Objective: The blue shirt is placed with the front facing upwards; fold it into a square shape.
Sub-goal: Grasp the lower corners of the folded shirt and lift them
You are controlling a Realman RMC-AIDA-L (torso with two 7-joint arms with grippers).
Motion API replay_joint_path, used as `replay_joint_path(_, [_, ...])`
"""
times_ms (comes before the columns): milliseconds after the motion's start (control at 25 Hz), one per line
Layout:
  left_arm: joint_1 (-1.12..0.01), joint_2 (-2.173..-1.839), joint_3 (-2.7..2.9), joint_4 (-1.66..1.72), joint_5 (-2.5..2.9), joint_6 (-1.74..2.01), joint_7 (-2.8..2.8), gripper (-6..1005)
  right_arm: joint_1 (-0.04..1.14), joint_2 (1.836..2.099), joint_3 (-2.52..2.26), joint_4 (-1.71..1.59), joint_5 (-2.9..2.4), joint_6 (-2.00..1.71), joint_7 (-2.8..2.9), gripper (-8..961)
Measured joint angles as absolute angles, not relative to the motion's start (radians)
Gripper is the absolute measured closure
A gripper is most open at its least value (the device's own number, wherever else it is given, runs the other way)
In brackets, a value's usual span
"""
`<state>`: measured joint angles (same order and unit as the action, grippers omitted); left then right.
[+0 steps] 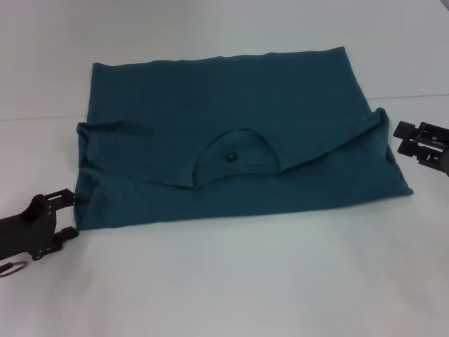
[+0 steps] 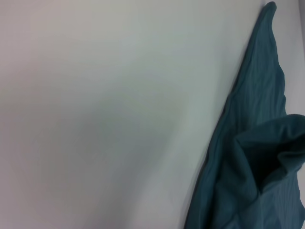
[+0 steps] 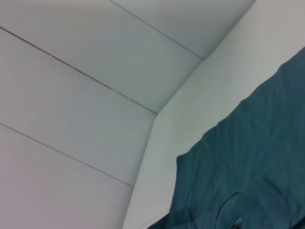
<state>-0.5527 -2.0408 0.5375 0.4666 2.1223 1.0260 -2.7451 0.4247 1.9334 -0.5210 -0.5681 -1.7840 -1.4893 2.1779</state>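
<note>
Shirt state: the blue shirt [image 1: 231, 151] lies flat mid-tabletop [image 1: 224, 288], folded once into a wide rectangle, plain teal fabric up. Round collar [image 1: 237, 158] with its small dark tag [image 1: 229, 157] sits near the centre, just under the diagonal folded edge. No lettering visible.

Left gripper [image 1: 74, 216] is at the shirt's near-left corner, low over the tabletop — fingers look parted, tips right at the cloth edge, contact unclear. Left wrist view shows only a bunched, tapering shirt edge [image 2: 252, 157] against bare tabletop [image 2: 105, 114] (own fingers out of frame).

Right gripper [image 1: 407, 137] is beside the shirt's right edge, just off a raised corner of the fold — can't tell if it's open or closed. Right wrist view catches shirt fabric [image 3: 257, 162] and the white tabletop [image 3: 190, 133].
</note>
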Motion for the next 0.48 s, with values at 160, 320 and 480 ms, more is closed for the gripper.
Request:
replay_joint_path(160, [-0.563,-2.040,0.538,0.460,2.124,1.017,-2.743,279,0.427,1.933,-0.520,-0.568,-1.784,-1.488,2.178,328])
replay_joint_path(320, [-0.576,-2.040,0.539,0.459,2.125,1.014,-2.741,280,0.428,1.933,-0.520,-0.567,-1.784,-1.488,2.178,328])
replay_joint_path(480, [-0.586,-2.043,0.539,0.459,2.125,1.014,-2.739,280,0.426,1.933,-0.520,-0.567,-1.784,-1.487,2.178,328])
